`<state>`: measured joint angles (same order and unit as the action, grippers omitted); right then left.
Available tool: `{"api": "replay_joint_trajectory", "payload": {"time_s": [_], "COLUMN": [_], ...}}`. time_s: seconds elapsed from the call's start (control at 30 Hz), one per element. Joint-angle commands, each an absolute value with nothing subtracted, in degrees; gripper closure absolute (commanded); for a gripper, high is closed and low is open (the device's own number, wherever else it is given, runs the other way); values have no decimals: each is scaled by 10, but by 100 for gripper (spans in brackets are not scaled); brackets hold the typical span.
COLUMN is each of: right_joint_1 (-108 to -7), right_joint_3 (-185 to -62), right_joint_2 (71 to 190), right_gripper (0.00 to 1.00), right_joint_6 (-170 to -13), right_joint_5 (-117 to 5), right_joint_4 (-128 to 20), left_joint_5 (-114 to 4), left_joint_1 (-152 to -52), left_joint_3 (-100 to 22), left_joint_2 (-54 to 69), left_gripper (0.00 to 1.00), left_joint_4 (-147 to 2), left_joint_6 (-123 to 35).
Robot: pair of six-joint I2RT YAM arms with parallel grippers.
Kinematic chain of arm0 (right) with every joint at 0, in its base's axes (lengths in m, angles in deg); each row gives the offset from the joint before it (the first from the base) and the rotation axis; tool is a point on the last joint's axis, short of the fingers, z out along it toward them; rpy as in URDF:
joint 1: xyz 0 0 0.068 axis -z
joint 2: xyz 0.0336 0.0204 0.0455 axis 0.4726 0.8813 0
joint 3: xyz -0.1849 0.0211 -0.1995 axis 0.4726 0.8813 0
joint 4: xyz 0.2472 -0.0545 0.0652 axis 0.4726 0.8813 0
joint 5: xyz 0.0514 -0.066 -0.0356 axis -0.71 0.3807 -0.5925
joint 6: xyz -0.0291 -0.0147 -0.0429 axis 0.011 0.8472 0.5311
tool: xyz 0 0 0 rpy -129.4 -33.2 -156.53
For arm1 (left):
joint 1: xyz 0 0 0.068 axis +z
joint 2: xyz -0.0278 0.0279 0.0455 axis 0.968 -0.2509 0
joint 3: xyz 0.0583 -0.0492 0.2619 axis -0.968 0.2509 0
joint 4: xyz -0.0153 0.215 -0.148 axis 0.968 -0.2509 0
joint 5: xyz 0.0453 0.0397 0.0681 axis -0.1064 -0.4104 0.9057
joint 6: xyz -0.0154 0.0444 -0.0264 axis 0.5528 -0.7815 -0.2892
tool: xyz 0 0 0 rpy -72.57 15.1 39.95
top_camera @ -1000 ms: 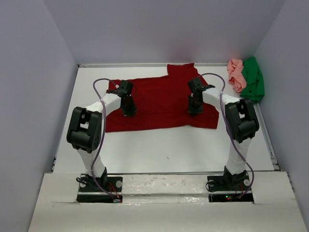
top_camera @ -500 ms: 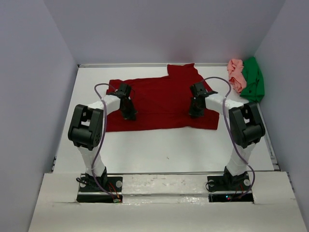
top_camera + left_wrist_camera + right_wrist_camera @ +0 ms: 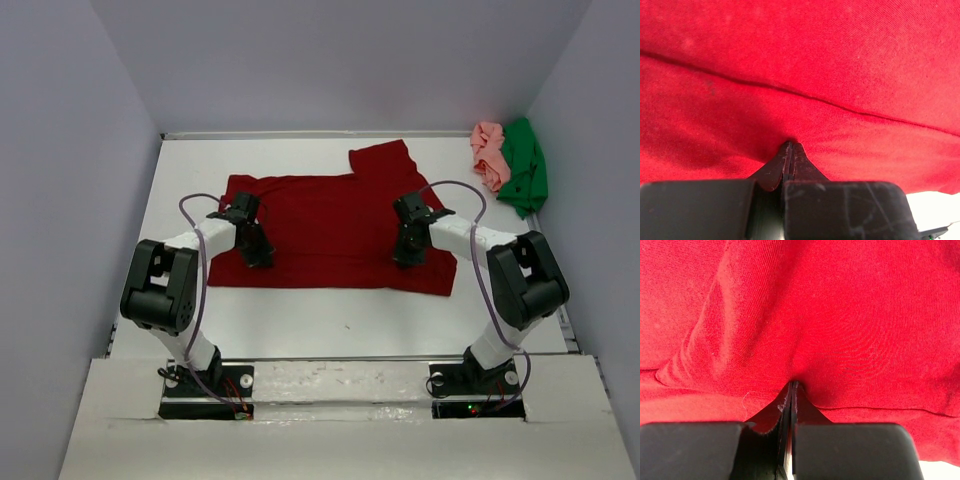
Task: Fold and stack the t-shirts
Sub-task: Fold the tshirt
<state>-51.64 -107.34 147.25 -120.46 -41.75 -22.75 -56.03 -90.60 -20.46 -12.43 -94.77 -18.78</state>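
The dark red t-shirt [image 3: 330, 215] lies spread across the middle of the table, one sleeve pointing to the far side. My left gripper [image 3: 256, 256] is shut on its near left part, and my right gripper [image 3: 403, 256] is shut on its near right part. In the left wrist view the closed jaws [image 3: 790, 146] pinch a fold of red cloth [image 3: 805, 60]. In the right wrist view the closed jaws [image 3: 794, 385] also pinch red cloth [image 3: 840, 315]. The pale pink t-shirt [image 3: 488, 155] and the bright green t-shirt [image 3: 524, 168] lie crumpled together at the far right.
White table [image 3: 340, 320] with grey walls on the left, back and right. The pink and green heap sits against the right wall. Bare table shows between the red shirt's near hem and the arm bases [image 3: 205, 385].
Both grippers have moved toward the near edge, pulling the red t-shirt with them. The shirt's near hem now lies closer to the arm bases and straighter.
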Motion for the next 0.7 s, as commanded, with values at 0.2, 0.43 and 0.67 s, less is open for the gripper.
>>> {"api": "replay_joint_trajectory", "payload": {"time_s": [0.2,0.43,0.67], "right_joint_1": [-559,-585,-604], "right_joint_3": [-975,-994,-1103], "right_joint_2": [1379,1365,1357], "right_gripper": [100,100,93], "right_joint_6": [-1274,-1259,-1217], "right_joint_5": [-397,-362,-342], "right_joint_4": [-139,-135,-86], "left_joint_5": [-512,-476,-408], "left_joint_1": [-901,-907,-932], "left_joint_3": [-169,-175,-199], "left_joint_2": [-92,-42,41], "left_gripper": [100,100,100], "left_joint_4": [-1018,-1031,-1042], "left_joint_6": [-202,-207,-210]}}
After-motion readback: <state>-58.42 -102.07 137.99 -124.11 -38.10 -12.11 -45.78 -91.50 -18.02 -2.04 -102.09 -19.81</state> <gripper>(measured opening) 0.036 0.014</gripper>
